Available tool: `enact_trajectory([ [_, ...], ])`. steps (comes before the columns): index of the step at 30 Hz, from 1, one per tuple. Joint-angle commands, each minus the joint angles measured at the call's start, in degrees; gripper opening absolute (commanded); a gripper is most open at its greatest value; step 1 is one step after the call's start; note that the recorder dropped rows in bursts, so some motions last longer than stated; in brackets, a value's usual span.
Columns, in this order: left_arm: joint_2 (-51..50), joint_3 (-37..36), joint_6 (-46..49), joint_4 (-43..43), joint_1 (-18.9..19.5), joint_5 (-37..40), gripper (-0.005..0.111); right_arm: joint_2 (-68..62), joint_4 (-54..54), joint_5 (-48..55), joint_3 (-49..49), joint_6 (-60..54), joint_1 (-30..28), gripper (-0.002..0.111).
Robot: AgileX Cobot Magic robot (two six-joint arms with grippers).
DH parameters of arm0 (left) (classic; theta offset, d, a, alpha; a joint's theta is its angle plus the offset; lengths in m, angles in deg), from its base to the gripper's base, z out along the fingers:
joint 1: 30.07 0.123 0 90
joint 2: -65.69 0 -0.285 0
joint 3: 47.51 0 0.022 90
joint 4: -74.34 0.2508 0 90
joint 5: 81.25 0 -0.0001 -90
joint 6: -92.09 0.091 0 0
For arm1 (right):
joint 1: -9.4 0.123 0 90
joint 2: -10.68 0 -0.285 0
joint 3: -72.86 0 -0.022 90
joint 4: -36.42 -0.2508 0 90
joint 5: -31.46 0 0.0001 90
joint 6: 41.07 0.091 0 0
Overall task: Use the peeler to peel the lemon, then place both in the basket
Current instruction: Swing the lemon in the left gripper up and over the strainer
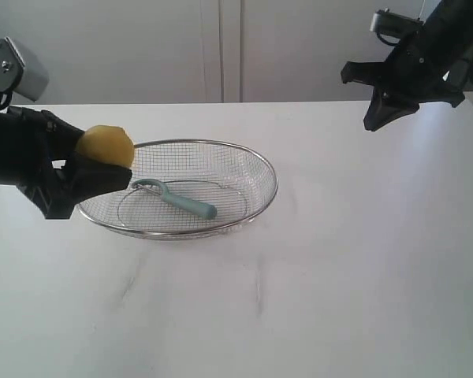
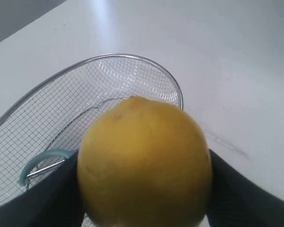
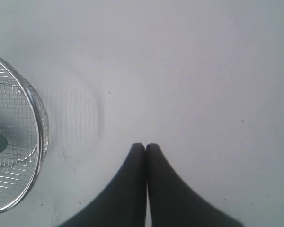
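The left hand [image 1: 94, 169] grips the lemon [image 1: 105, 146] above the left rim of the basket [image 1: 275, 185]. It is best carried inward and lowered close to the mesh beside the peeler [image 1: 181, 202], then released gently so it cannot roll out. The right hand [image 1: 376, 120] hangs closed and empty over the far right corner of the bench [image 1: 339, 276].

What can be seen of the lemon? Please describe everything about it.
The lemon is a yellow, rounded oval with matte, faintly dimpled skin and a small nub at one end. No peeled patch shows on the visible side. It is lifted off the table, clamped between the two dark fingers of the left tool, and nothing else touches it. It hangs over the left edge of the wire basket, not yet inside.
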Motion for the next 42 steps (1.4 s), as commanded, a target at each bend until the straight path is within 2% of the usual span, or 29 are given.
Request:
enact_trajectory([
  [1, 0.21, 1.94, -6.75, -0.37, 0.06, 1.13, 0.000, 0.63, 0.10, -0.26, 0.43, 0.18, -0.33, 0.000],
  [7, 0.21, 6.90, -18.58, 8.46, 0.06, 1.33, 0.000, 0.63, 0.10, -0.52, 0.43, 0.18, -0.33, 0.000],
  [13, 0.21, 11.68, -31.98, 21.73, 0.06, 2.41, 0.000, 0.63, 0.10, -0.55, 0.43, 0.03, -0.33, 0.000],
  [20, 0.21, 15.01, -38.48, 28.18, 0.06, 4.04, 0.000, 0.63, 0.10, -1.01, 0.43, 0.02, -0.33, 0.000],
  [29, 0.11, 18.50, -49.04, 42.33, -0.50, 5.44, 0.000, 0.63, 0.10, -1.15, 0.43, 0.02, -0.33, 0.000],
  [32, -0.24, 19.31, -52.02, 47.23, -1.93, 5.16, 0.000, 0.63, 0.10, -1.24, 0.43, 0.02, -0.33, 0.000],
  [38, -3.37, 21.77, -62.91, 62.94, -6.40, 5.55, 0.000, 0.63, 0.10, -1.38, 0.43, 0.02, -0.33, 0.000],
  [42, -6.26, 23.64, -67.61, 68.99, -9.87, 5.76, 0.000, 0.63, 0.10, -1.58, 0.43, 0.02, -0.33, 0.000],
])
